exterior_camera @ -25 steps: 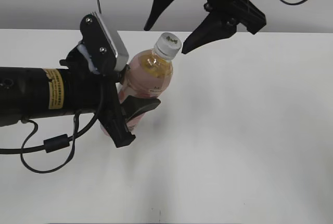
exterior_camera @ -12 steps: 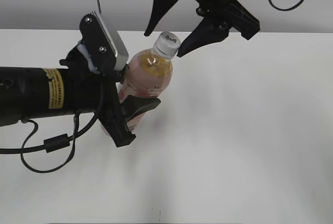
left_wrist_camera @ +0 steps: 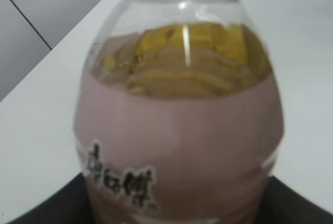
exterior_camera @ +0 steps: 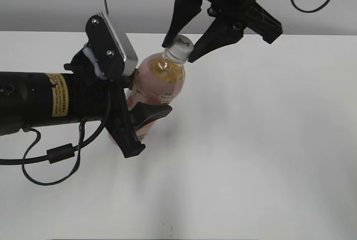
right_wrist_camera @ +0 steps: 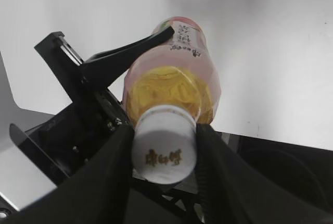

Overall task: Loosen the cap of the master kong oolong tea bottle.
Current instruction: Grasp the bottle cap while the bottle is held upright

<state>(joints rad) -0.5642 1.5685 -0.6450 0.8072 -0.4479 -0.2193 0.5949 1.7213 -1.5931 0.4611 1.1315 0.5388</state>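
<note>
The master kong oolong tea bottle (exterior_camera: 159, 81) has amber tea and a pink label, and is held tilted above the white table. My left gripper (exterior_camera: 150, 111) is shut round its labelled body, which fills the left wrist view (left_wrist_camera: 177, 130). The dark jaws (left_wrist_camera: 177, 211) show only at that view's bottom corners. The small white cap (exterior_camera: 179, 47) sits on the neck. My right gripper (exterior_camera: 179, 51) comes from above, with one black finger pressed against each side of the cap. In the right wrist view the cap (right_wrist_camera: 164, 148) sits between the two fingers (right_wrist_camera: 164, 156), with the bottle (right_wrist_camera: 174, 86) above it.
The white table (exterior_camera: 268, 139) stretches to the right and front of the bottle. A grey wall rises behind it. A black cable (exterior_camera: 53, 156) loops under my left arm at the front left.
My right gripper has come down and narrowed from wide open beside the cap to closed against its sides. The left gripper and the bottle have not moved.
</note>
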